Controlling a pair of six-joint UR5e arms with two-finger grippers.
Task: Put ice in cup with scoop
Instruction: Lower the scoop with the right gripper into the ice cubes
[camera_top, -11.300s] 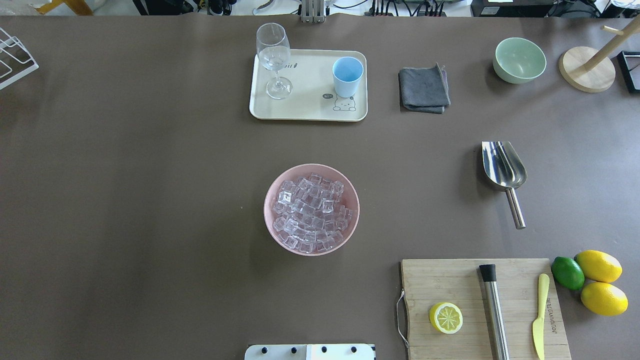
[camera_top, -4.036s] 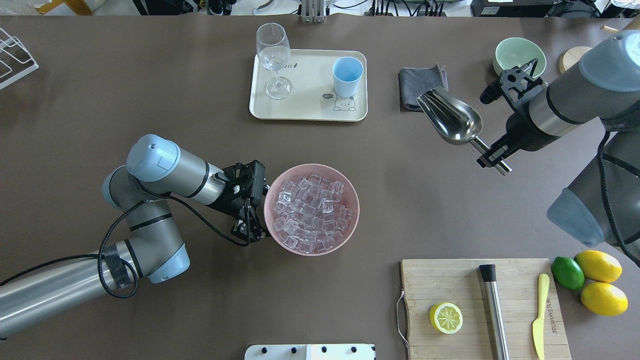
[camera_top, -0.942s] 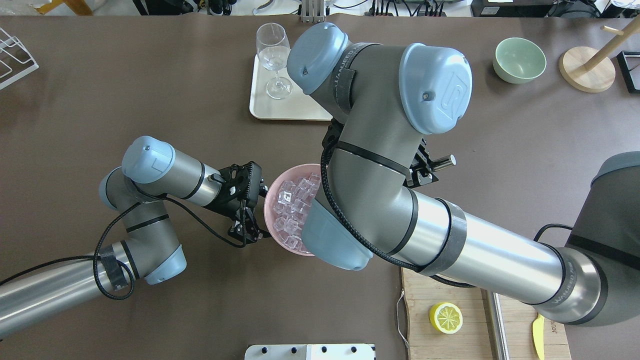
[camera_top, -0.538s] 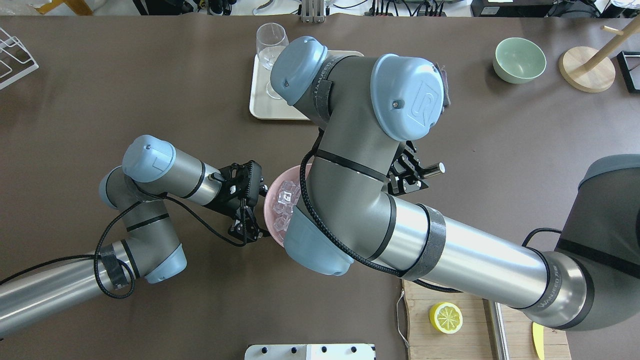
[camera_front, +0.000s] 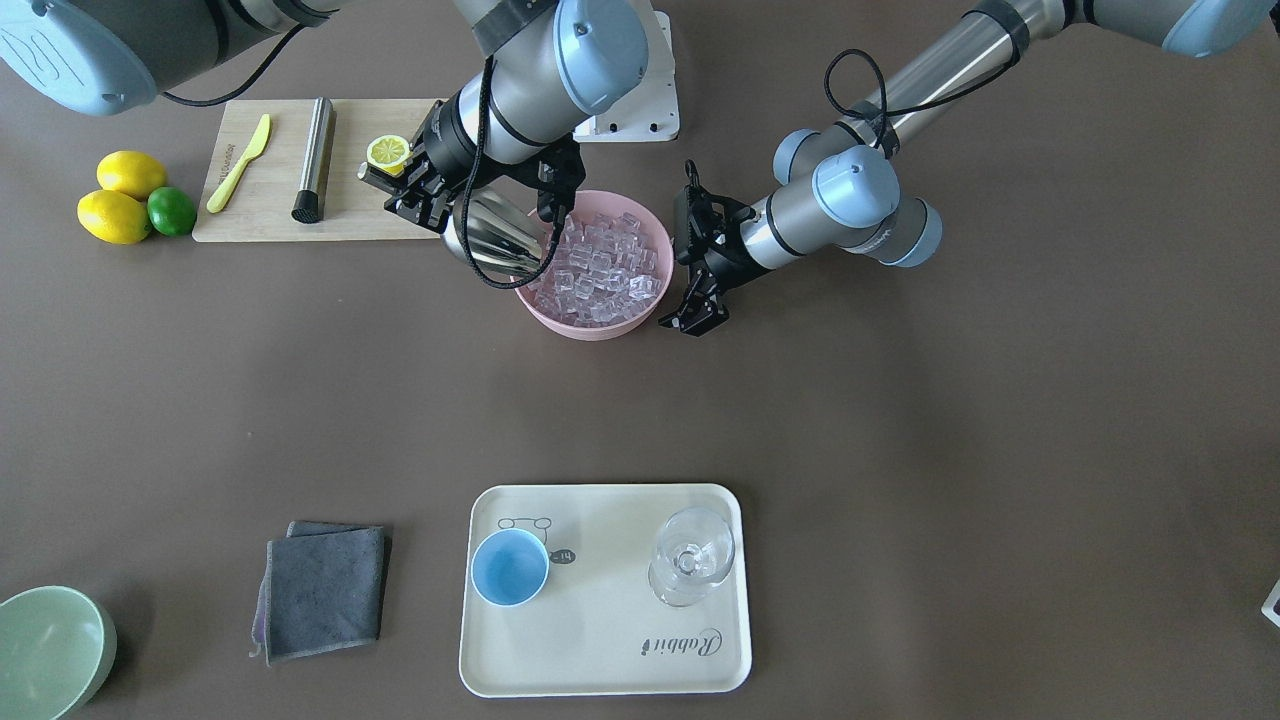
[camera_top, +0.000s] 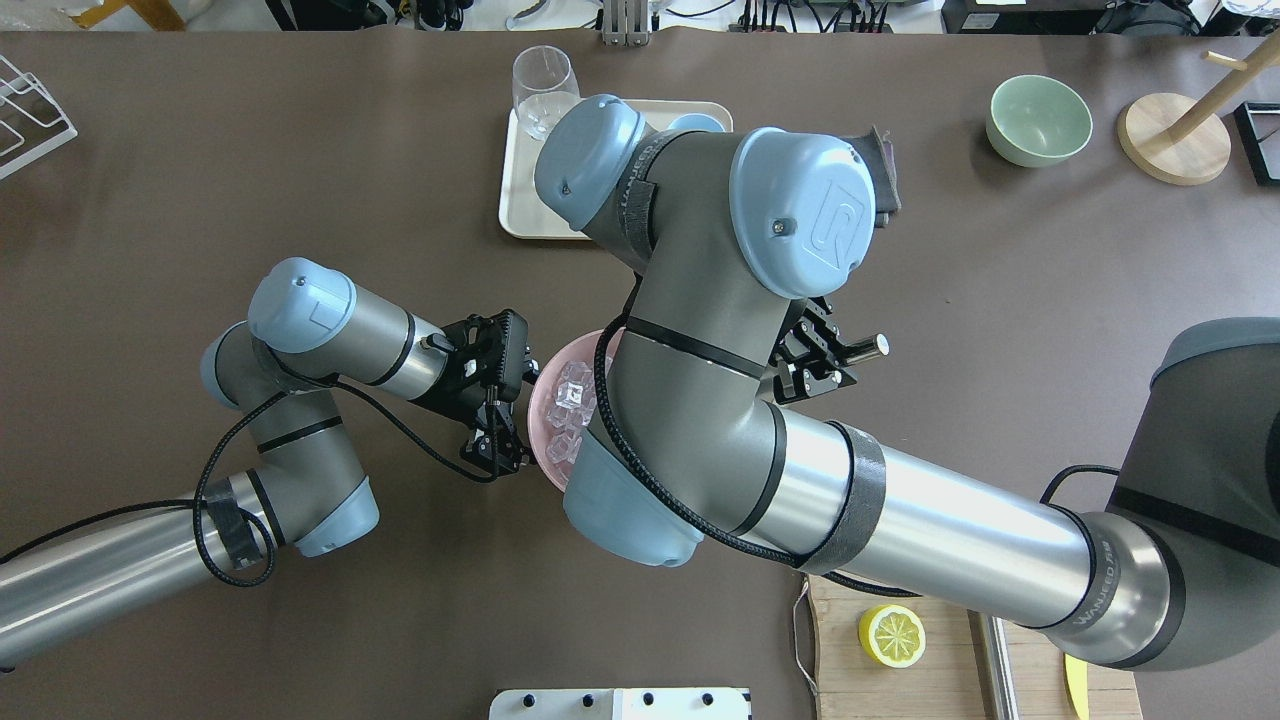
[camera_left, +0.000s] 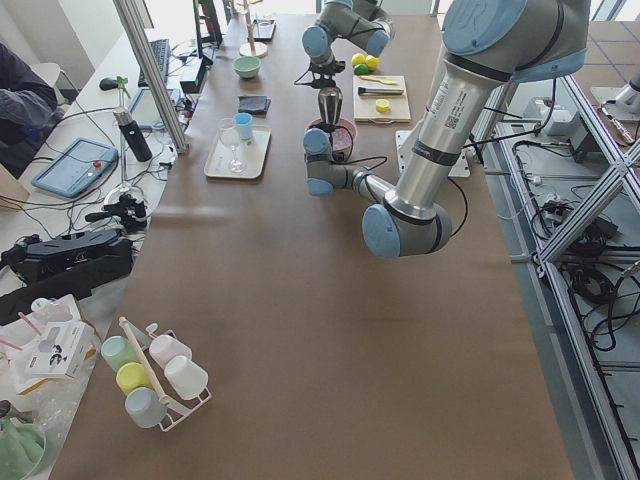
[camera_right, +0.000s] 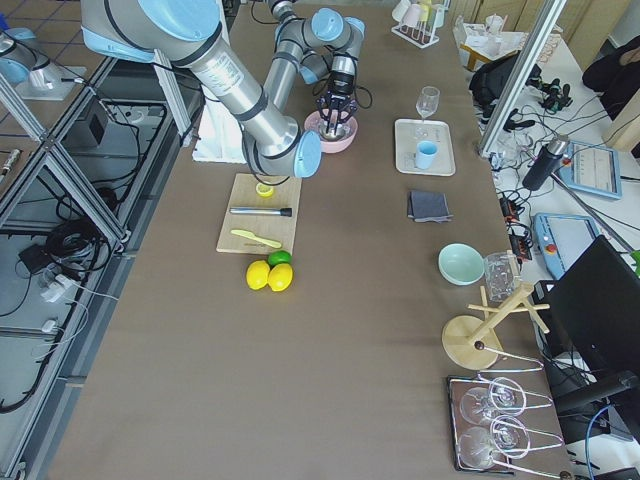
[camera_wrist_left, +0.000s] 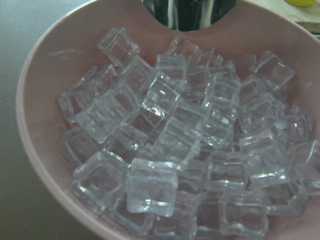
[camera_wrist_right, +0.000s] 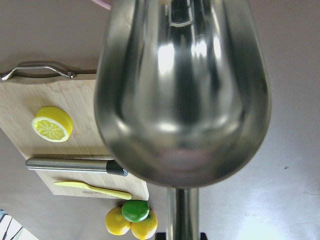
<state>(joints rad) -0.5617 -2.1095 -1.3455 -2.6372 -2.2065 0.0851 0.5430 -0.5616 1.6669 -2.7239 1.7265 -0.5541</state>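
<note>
The ice (camera_front: 600, 270) fills a pink bowl (camera_front: 590, 326) near the middle of the bench (camera_front: 900, 450); in the left wrist view the cubes are heaped almost to the rim. In the front-facing view, the scoop (camera_front: 495, 240) is tilted mouth-down at the bowl's 9 o'clock rim, with its lip right at the edge of the cubes. The left wrist view shows the same lip at the bowl's 12 o'clock edge, just above the ice. The trough is bare, shiny steel in the right wrist view. The right end effector (camera_front: 412, 198) is clamped on the scoop's handle at about 10 o'clock from the bowl. The left end effector (camera_front: 697, 262) sits just beside the bowl at 3 o'clock; it stands wide open. The cup (camera_front: 510, 567) stands upright on a cream tray (camera_front: 600, 650), well apart from the bowl at 6 o'clock. It is on the tray's 9 o'clock side, and a glass (camera_front: 692, 570) is on the 3 o'clock side. A grey cloth (camera_front: 325, 590) lies at 9 o'clock from the tray, and a green bowl (camera_front: 45, 650) is beyond it at the picture's corner. At 10 o'clock from the pink bowl is a board (camera_front: 260, 225) carrying a lemon half (camera_front: 388, 152), a steel cylinder (camera_front: 312, 160) and a yellow knife (camera_front: 240, 150).
</note>
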